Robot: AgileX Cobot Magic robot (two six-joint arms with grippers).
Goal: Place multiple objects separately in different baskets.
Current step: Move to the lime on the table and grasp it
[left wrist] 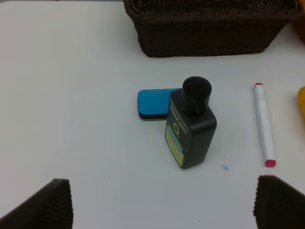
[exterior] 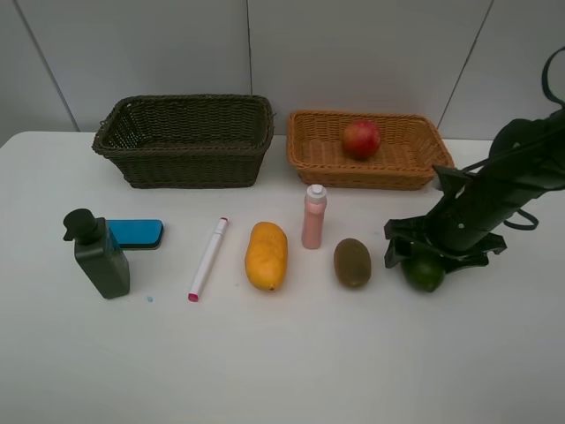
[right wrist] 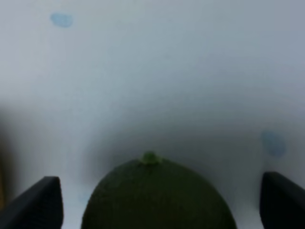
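Right jaws spread wide around the green lime on the counter, not gripping it.

From the high camera, the right arm reaches down at the row's right end, its jaws released either side of the lime, just beyond the brown kiwi; the red apple-like fruit lies in the light orange-tan basket, beside the dark olive-brown basket. The left wrist camera shows the left jaws released and apart, gripping nothing, well short of the dark green pump bottle, which stands just in front of the blue flat eraser; the white pink-tipped marker lies nearby. The right wrist camera shows the lime centred between both jaw tips, with bare counter on each side.
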